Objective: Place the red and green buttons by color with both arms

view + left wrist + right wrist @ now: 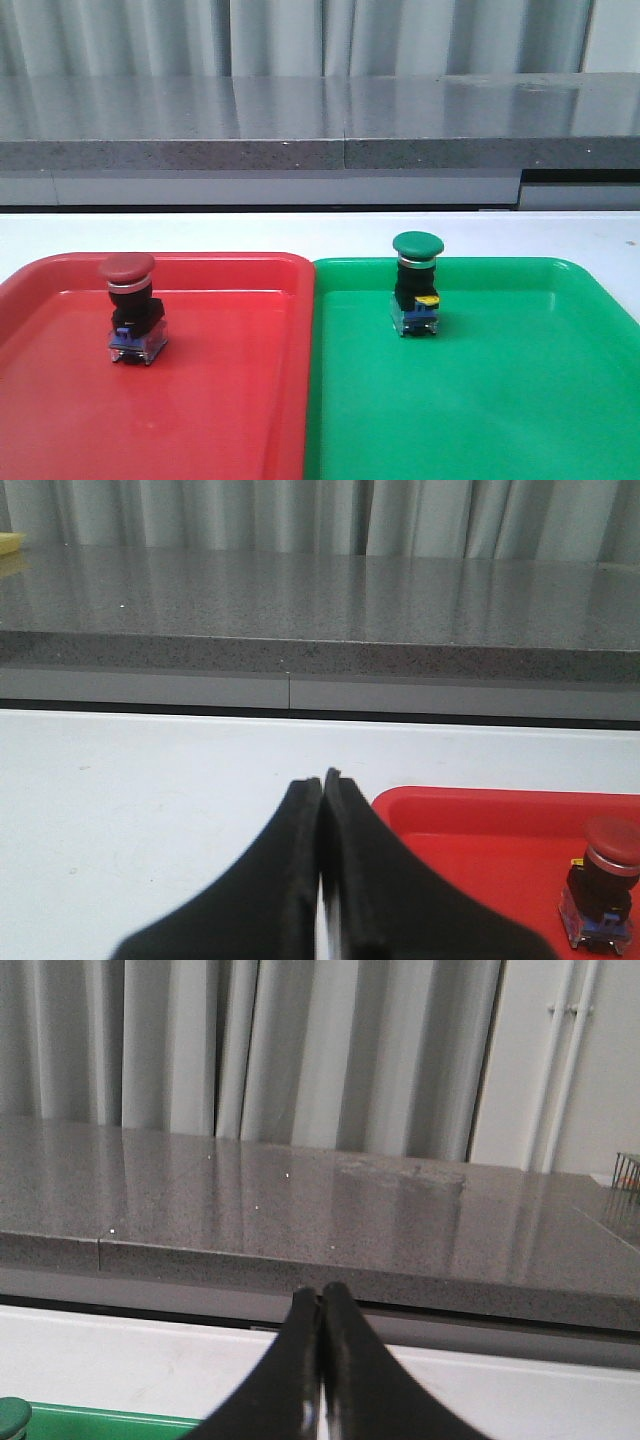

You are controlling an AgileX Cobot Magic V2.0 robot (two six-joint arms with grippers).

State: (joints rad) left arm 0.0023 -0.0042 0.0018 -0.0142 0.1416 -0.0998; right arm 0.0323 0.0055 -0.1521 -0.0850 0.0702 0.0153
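Note:
The red button (pixel 132 308) stands upright in the red tray (pixel 220 400), toward its far left. The green button (pixel 417 283) stands upright in the green tray (pixel 500 400), near its far left part. Neither gripper shows in the front view. In the left wrist view my left gripper (pixel 322 780) is shut and empty over the white table, with the red button (pixel 603 882) to one side in the red tray (pixel 480 830). In the right wrist view my right gripper (pixel 320 1290) is shut and empty; the green button's cap (pixel 12 1417) peeks in at the frame's corner.
The two trays sit side by side, touching, on a white table (pixel 200 232). Behind the table runs a grey stone counter (pixel 320 120) with curtains behind it.

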